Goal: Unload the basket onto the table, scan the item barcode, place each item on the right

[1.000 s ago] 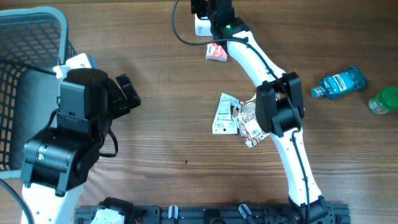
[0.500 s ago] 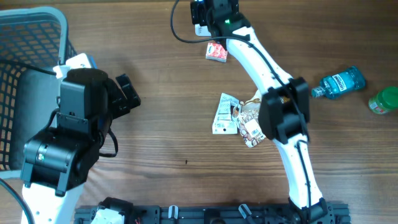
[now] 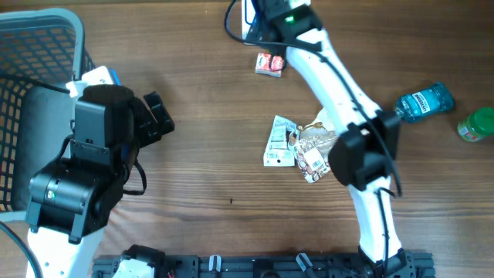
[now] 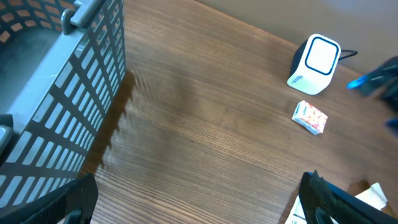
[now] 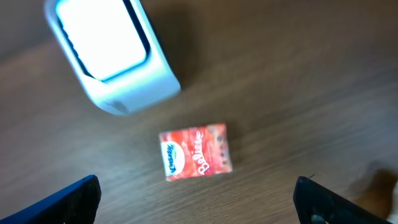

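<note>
Scene: a wooden desk (image 3: 216, 116) seen from above, with one robot arm on each side.
Item: a small red packet (image 5: 196, 151) lies flat on the desk at the far edge. It sits just beside the scanner and does not touch it. Its printed face is up and no barcode shows.
Scanner: a white scanner (image 5: 109, 53) with a pale window stands at the far edge of the desk, and a dark cable leads away from it. The packet lies on the window side, probably so the code can be read there.
Right fingers: the right fingers (image 5: 74, 199) are spread wide with nothing between them. They hang above the packet with one tip on each side, which looks like a line-up for picking it up or a pause just clear of it. I cannot tell which.
Left fingers: the left fingers (image 4: 339, 202) are also spread wide and empty. They are parked well away from the item and face across the desk toward the scanner.
Basket: a grey plastic basket (image 4: 62, 93) stands at the left edge, next to the left arm, likely there to receive scanned goods.
Waiting goods: a white pouch (image 3: 279, 141) and a crumpled snack bag (image 3: 312, 154) lie touching mid-desk. A blue bottle (image 3: 421, 102) and a green jar (image 3: 478, 123) lie at the right edge.
Judgement: the barcode may be underneath, so the packet may need lifting and turning toward the window.
Risk: the packet is thin and lies flat, so the tips could slip off its edges.
</note>
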Tool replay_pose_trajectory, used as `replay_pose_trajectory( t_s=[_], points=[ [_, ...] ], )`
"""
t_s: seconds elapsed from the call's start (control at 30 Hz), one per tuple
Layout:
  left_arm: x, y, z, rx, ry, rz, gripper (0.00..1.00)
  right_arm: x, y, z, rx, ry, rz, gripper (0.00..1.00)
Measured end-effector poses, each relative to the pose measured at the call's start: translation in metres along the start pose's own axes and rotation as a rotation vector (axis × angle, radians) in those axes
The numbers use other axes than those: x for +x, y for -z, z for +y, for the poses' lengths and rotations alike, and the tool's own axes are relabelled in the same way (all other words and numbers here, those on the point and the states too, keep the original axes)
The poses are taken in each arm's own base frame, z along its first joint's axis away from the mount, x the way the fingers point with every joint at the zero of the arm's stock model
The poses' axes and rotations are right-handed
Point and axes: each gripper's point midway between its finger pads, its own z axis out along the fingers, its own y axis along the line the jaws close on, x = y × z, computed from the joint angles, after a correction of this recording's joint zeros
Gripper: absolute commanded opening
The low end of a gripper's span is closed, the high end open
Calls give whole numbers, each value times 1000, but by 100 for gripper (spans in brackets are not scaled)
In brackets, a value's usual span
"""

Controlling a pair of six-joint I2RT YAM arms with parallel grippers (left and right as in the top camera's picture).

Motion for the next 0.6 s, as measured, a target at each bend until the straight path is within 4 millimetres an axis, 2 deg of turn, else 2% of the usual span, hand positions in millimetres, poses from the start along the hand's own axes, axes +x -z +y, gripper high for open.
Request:
replay_pose_trajectory(
  t_s=[0.1,0.2,0.37,0.47,0.6],
  points=[
    [0,0,0,0,0,0,100,28,-27,3,32,6,54,100],
    [0,0,0,0,0,0,100,50,-43,9,46,17,88,100],
    [0,0,0,0,0,0,100,62,-58,18,37,21,89,100],
    [0,0,0,0,0,0,100,67,-76,16,47,22,93,100],
    [0,0,0,0,0,0,100,70,-89,12,67,26,85,100]
  ],
)
